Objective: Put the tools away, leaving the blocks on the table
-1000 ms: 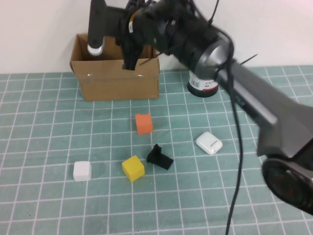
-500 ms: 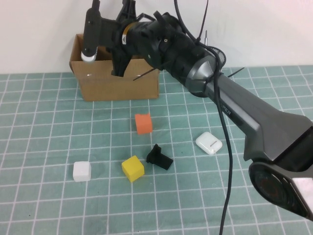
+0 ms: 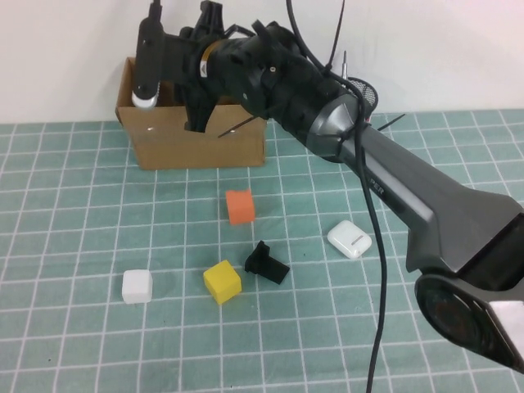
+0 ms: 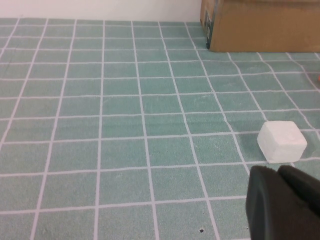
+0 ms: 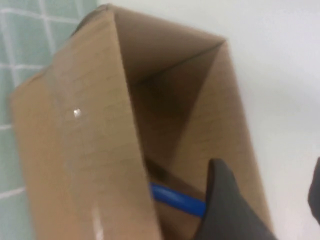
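Note:
My right gripper [image 3: 196,110] hangs over the open cardboard box [image 3: 176,143] at the back left, fingers above its mouth. In the right wrist view the right gripper [image 5: 270,195] is open and empty. The blue handle of the pliers [image 5: 175,198] lies inside the box [image 5: 100,150]. The screwdriver is hidden. The orange block [image 3: 240,206], yellow block [image 3: 222,281] and white block [image 3: 137,286] sit on the teal grid table [image 3: 82,213]. My left gripper [image 4: 280,200] is shut and empty, low over the table just short of the white block [image 4: 281,141].
A small black bracket [image 3: 267,264] lies beside the yellow block. A white earbud case [image 3: 350,239] lies to the right. A black mesh cup [image 3: 364,88] stands behind the right arm. The box corner shows in the left wrist view [image 4: 260,25].
My right arm has swung left and lowered, bringing the gripper over the mouth of the box. The blocks, bracket and earbud case have not moved.

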{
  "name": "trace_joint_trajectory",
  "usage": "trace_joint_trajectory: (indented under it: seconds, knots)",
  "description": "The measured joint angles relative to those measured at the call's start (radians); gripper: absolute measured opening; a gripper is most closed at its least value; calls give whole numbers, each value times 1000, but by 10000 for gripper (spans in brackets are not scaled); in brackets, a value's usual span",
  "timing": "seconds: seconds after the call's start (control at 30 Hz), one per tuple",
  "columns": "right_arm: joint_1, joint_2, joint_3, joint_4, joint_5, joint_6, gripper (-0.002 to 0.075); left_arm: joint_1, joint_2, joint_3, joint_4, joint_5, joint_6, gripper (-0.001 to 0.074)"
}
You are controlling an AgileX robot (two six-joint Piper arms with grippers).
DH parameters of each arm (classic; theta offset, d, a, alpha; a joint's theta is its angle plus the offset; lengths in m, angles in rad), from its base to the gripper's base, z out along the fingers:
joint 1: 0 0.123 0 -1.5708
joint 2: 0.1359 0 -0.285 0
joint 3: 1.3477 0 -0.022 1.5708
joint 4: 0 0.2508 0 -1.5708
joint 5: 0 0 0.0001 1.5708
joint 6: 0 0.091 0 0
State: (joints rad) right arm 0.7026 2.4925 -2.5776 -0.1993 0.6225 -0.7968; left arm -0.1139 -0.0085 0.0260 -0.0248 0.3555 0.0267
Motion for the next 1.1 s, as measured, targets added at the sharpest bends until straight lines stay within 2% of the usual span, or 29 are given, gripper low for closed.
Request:
trace_joint_trajectory:
  seconds: [0.1, 0.2, 0.3, 0.47, 0.6, 0.77, 1.1]
  knots:
    - [25, -42, 0, -34, 109, 16, 304, 0, 0, 0, 0, 0, 0, 1]
    - [62, -123, 0, -92, 242, 132, 285, 0, 0, 0, 0, 0, 0, 1]
    - [107, -224, -2, -142, 393, 318, 227, 0, 0, 0, 0, 0, 0, 1]
    - [150, -358, -5, -151, 608, 557, 77, 0, 0, 0, 0, 0, 0, 1]
    - [150, -442, 31, -161, 635, 729, 7, 0, 0, 0, 0, 0, 0, 1]
    - [150, -569, 135, -161, 642, 829, -7, 0, 0, 0, 0, 0, 0, 1]
    - [150, -975, 608, -96, 647, 926, -8, 0, 0, 0, 0, 0, 0, 1]
